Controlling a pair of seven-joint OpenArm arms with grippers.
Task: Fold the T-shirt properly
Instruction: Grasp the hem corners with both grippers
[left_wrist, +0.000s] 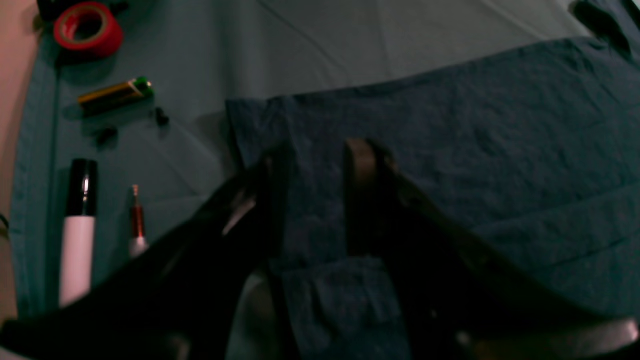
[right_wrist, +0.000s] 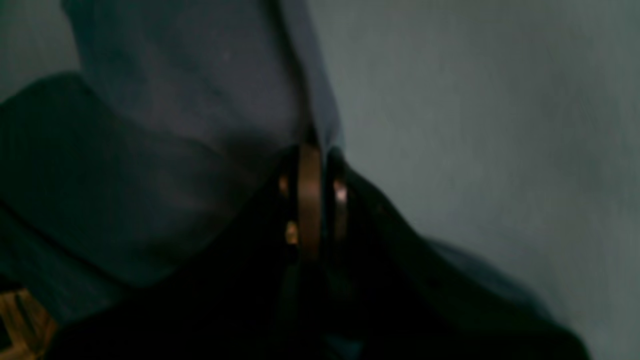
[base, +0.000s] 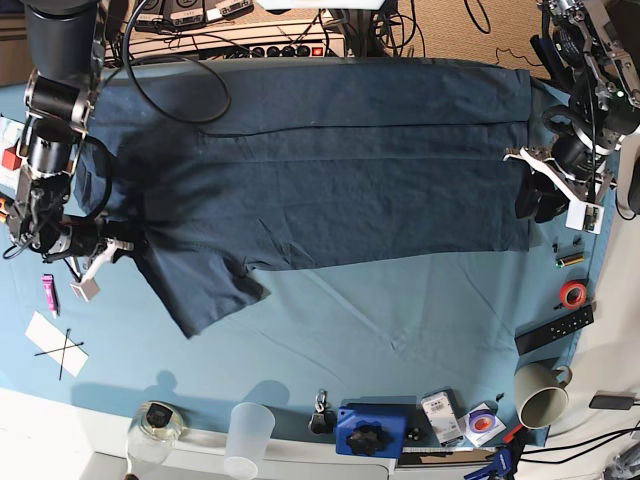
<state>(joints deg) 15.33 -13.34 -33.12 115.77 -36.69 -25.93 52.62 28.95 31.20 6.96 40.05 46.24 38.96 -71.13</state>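
T-shirt (base: 330, 190) lies spread over the table's (base: 380, 330) far half, hem at the right edge. Soft, limp, light; should be pinched at edges or corners. Right gripper (right_wrist: 312, 165) is clamped on fabric at the left edge. Left gripper (left_wrist: 315, 160) hovers well above the shirt near the hem, jaws part-open, not gripping.

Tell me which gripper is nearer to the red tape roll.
Left. The left gripper hovers near the T-shirt's hem edge, just up the table from the red tape roll. The right gripper pinches the shirt at the far opposite edge.
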